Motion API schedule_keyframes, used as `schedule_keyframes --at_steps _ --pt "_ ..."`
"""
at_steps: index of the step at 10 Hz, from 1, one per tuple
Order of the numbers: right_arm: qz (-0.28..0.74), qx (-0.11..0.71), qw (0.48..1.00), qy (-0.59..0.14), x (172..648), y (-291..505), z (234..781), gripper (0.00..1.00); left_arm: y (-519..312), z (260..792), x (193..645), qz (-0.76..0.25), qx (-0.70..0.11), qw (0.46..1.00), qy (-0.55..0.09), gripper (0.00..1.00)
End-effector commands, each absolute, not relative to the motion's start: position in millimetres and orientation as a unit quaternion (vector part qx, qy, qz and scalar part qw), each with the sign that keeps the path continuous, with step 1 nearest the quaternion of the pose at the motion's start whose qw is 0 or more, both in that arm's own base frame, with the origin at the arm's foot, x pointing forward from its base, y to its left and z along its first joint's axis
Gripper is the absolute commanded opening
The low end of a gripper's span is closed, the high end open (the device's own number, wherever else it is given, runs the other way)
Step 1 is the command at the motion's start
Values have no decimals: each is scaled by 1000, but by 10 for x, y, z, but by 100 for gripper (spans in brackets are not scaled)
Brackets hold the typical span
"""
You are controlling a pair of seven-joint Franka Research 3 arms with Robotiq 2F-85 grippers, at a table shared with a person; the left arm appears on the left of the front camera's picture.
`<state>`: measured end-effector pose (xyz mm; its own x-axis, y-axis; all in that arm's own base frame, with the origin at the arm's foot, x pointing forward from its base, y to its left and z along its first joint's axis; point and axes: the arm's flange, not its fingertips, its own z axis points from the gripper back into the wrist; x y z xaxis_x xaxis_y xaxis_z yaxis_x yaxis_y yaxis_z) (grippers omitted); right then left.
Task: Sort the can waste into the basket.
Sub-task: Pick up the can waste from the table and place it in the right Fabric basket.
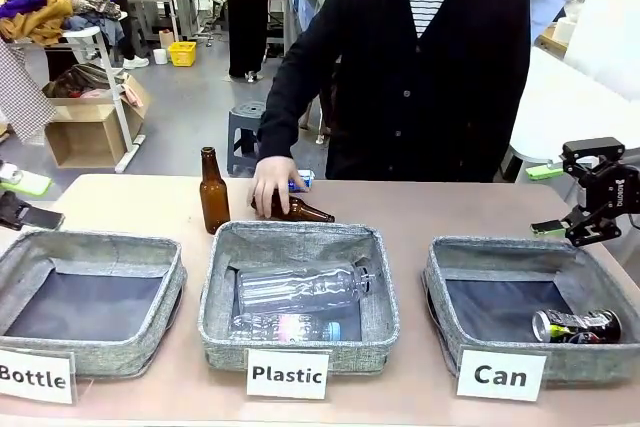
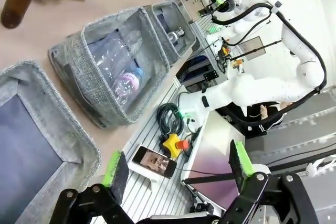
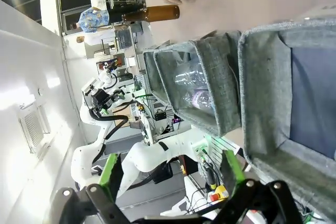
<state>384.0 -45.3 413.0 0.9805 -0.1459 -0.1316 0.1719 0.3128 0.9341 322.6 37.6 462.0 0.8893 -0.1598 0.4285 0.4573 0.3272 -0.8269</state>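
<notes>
A "Can" sign (image 1: 500,375) fronts the basket (image 1: 580,362); its neighbours' signs read "Plastic" (image 1: 288,375) and "Bottle" (image 1: 36,377).

Bright even light, soft shadows, sharp focus, wrist views warped

Dark can (image 1: 577,326) on side inside grey basket (image 1: 500,245); blue-white can (image 1: 303,180) on table (image 1: 450,209).

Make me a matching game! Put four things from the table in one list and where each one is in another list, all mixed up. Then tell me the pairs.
Things:
1. dark can
2. big clear bottle
3. upright brown bottle
4. lying brown bottle

Places:
A. under the person's hand
B. in the Plastic basket
C. standing on the table
D. in the Can basket

Pairs: 1-D, 2-B, 3-C, 4-A
</notes>
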Motion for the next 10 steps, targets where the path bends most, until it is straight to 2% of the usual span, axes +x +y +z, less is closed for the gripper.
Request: schedule_keyframes --at_steps 1,8,9,10 --pt "-96 577 811 6 3834 -460 4154 100 410 4655 3199 -188 -542 809 -131 100" --pt "-96 577 811 6 3834 -460 4154 100 410 4655 3199 -188 -542 809 -131 100" --pt "-96 577 811 6 3834 -460 4154 100 397 4618 3223 -190 -546 805 -137 100" --pt "-96 577 811 6 3834 -460 4154 100 323 4833 3453 -210 -504 820 -173 100"
